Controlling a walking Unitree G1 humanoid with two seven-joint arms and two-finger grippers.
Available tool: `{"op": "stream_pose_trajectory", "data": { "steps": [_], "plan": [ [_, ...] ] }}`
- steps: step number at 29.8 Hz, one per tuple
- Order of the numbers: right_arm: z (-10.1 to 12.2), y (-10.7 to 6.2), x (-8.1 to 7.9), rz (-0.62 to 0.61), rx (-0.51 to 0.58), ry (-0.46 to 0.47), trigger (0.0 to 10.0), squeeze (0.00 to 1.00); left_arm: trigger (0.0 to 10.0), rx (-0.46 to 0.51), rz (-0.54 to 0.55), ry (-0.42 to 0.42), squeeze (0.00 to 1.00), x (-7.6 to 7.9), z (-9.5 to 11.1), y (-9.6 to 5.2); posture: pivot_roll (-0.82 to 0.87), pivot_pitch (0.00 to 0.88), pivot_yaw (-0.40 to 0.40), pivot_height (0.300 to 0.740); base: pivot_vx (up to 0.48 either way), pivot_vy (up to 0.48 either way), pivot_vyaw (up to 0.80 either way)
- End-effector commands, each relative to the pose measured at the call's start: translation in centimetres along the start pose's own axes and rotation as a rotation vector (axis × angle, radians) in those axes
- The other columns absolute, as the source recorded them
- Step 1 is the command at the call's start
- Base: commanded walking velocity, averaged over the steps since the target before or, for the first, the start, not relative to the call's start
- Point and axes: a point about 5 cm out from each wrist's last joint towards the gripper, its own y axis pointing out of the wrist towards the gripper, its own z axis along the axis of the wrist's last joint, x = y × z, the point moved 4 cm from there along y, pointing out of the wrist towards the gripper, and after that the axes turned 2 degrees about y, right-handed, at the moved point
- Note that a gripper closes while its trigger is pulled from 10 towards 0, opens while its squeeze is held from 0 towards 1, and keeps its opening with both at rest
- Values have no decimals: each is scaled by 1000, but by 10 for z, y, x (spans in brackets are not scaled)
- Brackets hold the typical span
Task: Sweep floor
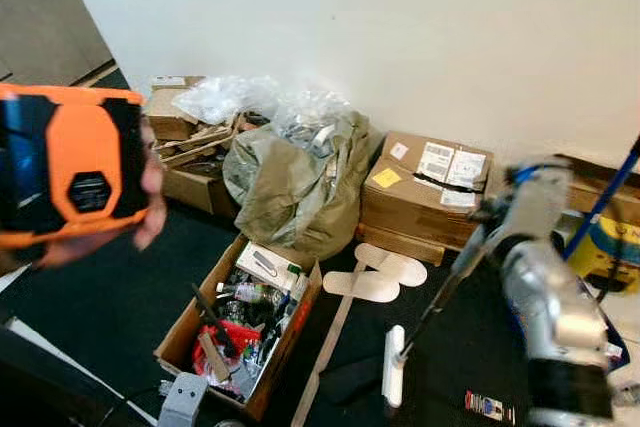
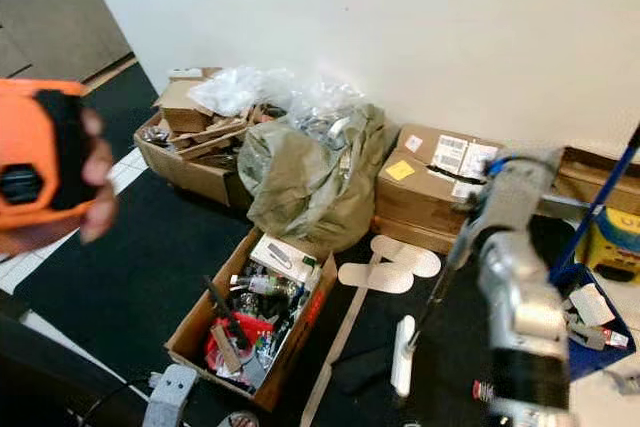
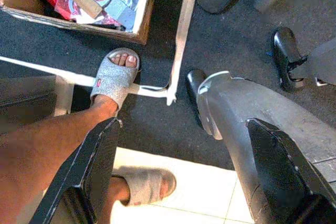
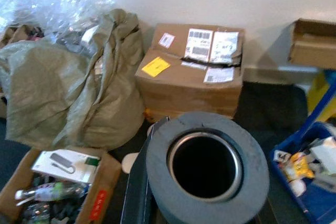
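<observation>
**A:** Counting near to far, what is on the floor?

**B:** Two grey slippers (image 3: 114,74) on a person's feet. One open box (image 1: 180,332) of clutter. Two white insoles (image 1: 378,275). One olive bag (image 1: 295,182). One sealed carton (image 1: 420,197) at the wall.

**A:** Gripper states?

**B:** Left gripper (image 3: 184,182): fingers spread apart, pointing down over the slippers. Right gripper (image 1: 487,215): clamped on the broom (image 1: 393,367) handle.

**A:** Broom position?

**B:** It slants down from the right gripper. The white head rests on the dark carpet just right of the box.
</observation>
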Motion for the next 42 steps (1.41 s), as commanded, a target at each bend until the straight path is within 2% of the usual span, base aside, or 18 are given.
{"op": "stream_pose_trajectory", "data": {
  "steps": [1, 5, 10, 12, 13, 14, 15, 16, 17, 18, 19, 20, 21, 24, 35, 38, 40, 42],
  "plan": [
    [2, -1, -16, 63, 64, 15, 10000, 0, 10000, -25, 15, 19, 0, -10, -8, -6, -110, 104, 118, 740, 0, 0, 0],
    [-4, -2, -27, 118, 111, 26, 10000, 0, 10000, -24, 12, 29, 0, -11, -11, -7, -97, 127, 124, 740, 0, 0, 0],
    [-10, -1, -25, 103, 102, -19, 10000, 0, 10000, -26, 13, 31, 0, -12, -13, -9, -88, 146, 127, 740, 0, 0, 0],
    [-20, 1, -5, 0, 42, -92, 10000, 0, 10000, -33, 17, 32, 0, -14, -17, -11, -85, 173, 129, 740, 0, 0, 0],
    [-20, 1, -5, 0, 42, -92, 10000, 0, 10000, -33, 17, 32, 0, -14, -17, -11, -85, 173, 129, 740, 0, 0, 0],
    [-24, 0, 14, -81, -1, -135, 10000, 0, 10000, -38, 22, 27, 0, -16, -20, -13, -83, 191, 133, 740, 0, 0, 0],
    [-24, 0, 14, -81, -1, -135, 10000, 0, 10000, -38, 22, 27, 0, -16, -20, -13, -83, 191, 133, 740, 0, 0, 0],
    [-23, -5, 40, -180, -26, -175, 10000, 0, 10000, -46, 24, 25, 0, -17, -24, -14, -86, 186, 135, 740, 0, 0, 0],
    [-23, -5, 40, -180, -26, -175, 10000, 0, 10000, -46, 24, 25, 0, -17, -24, -14, -86, 186, 135, 740, 0, 0, 0],
    [-19, -11, 63, -267, -41, -207, 10000, 0, 10000, -52, 25, 22, 0, -18, -26, -15, -88, 186, 137, 740, 0, 0, 0],
    [-19, -11, 63, -267, -41, -207, 10000, 0, 10000, -52, 25, 22, 0, -18, -26, -15, -88, 186, 137, 740, 0, 0, 0],
    [-12, -17, 78, -328, -41, -244, 10000, 0, 10000, -57, 26, 21, 0, -18, -28, -16, -93, 187, 137, 740, 0, 0, 0],
    [-12, -17, 78, -328, -41, -244, 10000, 0, 10000, -57, 26, 21, 0, -18, -28, -16, -93, 187, 137, 740, 0, 0, 0],
    [3, -26, 106, -438, -28, -289, 10000, 0, 10000, -57, 24, 20, 0, -18, -28, -16, -102, 183, 135, 740, 0, 0, 0],
    [6, -36, 127, -516, -36, -330, 10000, 0, 10000, -52, 22, 19, 0, -17, -25, -15, -110, 177, 128, 740, 0, 0, 0],
    [15, -49, 147, -590, -46, -362, 10000, 0, 10000, -52, 22, 18, 0, -17, -23, -14, -123, 168, 126, 740, 0, 0, 0],
    [15, -49, 147, -590, -46, -362, 10000, 0, 10000, -52, 22, 18, 0, -17, -23, -14, -123, 168, 126, 740, 0, 0, 0],
    [22, -56, 157, -628, -43, -380, 10000, 0, 10000, -53, 22, 17, 0, -17, -22, -13, -126, 165, 126, 740, 0, 0, 0]
  ]
}}
